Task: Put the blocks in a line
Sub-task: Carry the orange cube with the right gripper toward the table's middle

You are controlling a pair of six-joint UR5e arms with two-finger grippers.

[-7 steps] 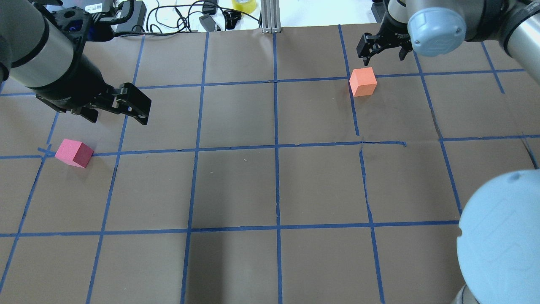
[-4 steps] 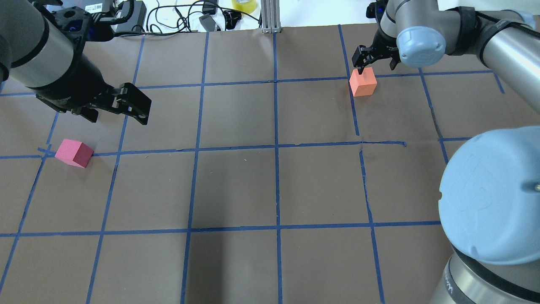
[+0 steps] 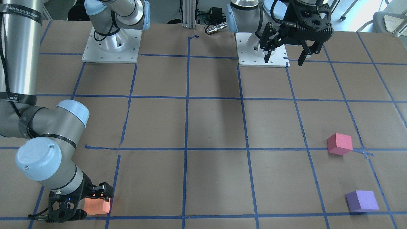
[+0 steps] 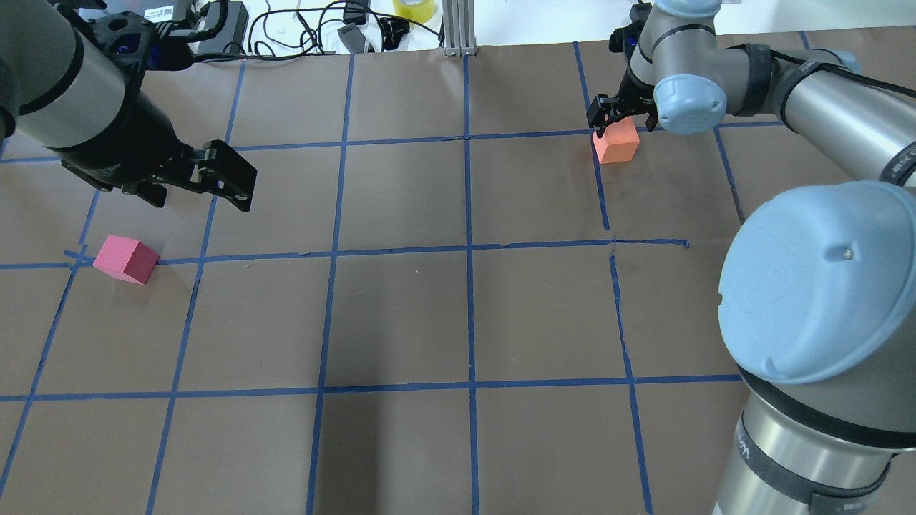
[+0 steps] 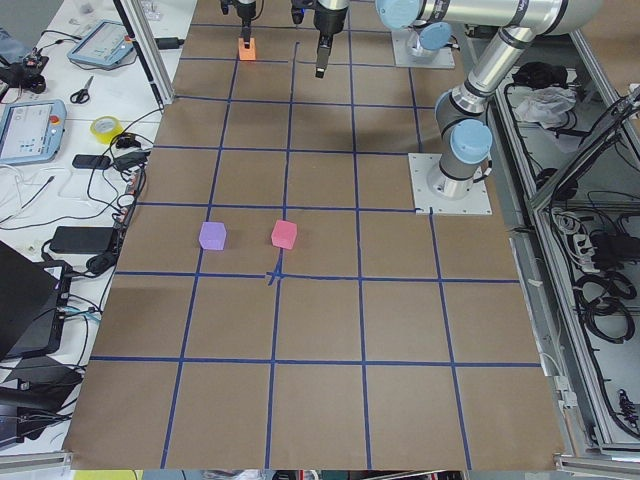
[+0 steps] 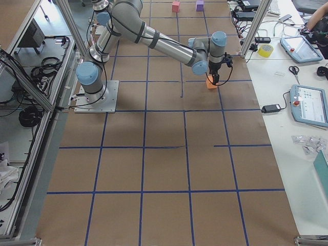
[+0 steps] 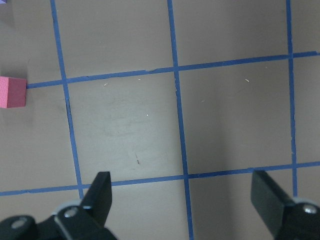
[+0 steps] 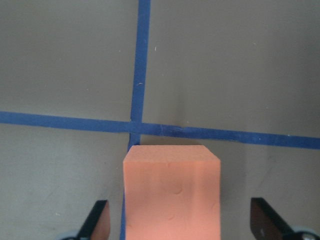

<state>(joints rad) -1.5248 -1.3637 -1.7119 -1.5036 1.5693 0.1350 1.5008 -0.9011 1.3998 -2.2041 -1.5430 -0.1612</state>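
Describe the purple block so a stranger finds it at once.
On the brown gridded table, look to the robot's left end, where two small cubes lie apart. The purple block sits farther from the robot than the pinkish-red block.

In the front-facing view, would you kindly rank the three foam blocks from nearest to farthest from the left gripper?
Measured from the left gripper:
1. pinkish-red block: on the robot's left, by a tape crossing.
2. purple block: also on the left, farther out toward the operators' edge.
3. orange block: far across, on the robot's right.
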